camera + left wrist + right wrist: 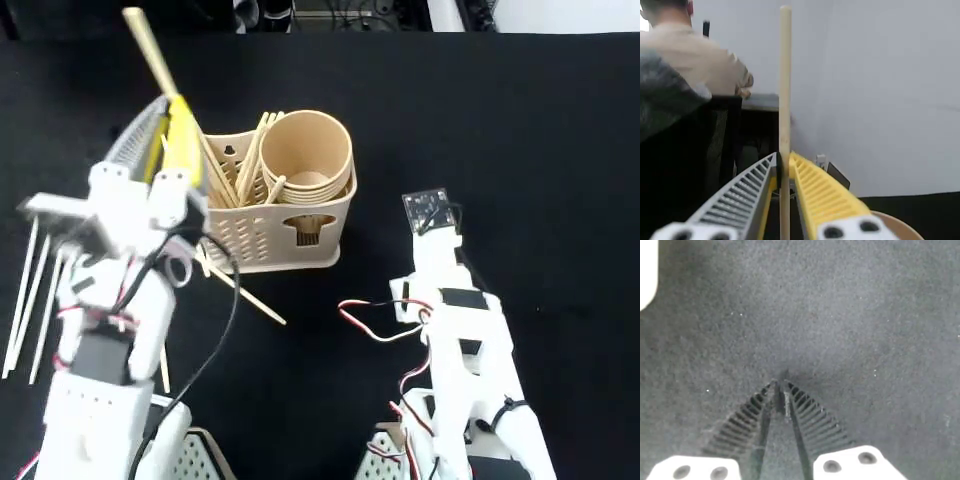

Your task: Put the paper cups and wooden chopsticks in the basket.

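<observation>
Left gripper [782, 159] clamped on one pale wooden chopstick [785, 75], raised just beside the basket [285, 245].
Beige and slotted, the basket stands on the black surface [520, 120] and holds a nested stack of tan paper cups [305, 150] and a bundle of chopsticks [248, 165]. One stray chopstick [255, 300] lies just in front of it, and several loose chopsticks [25, 300] lie by the left arm. Right gripper [780, 386] is closed on nothing, its tips close to the surface.

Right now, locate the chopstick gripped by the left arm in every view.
High view: chopstick upper left, slanting up from the left tool.
Left wrist view: chopstick centre, upright between the jaws.
Right wrist view: right tool shut over the black table.
Shared landmark: the left tool's yellow finger.
</observation>
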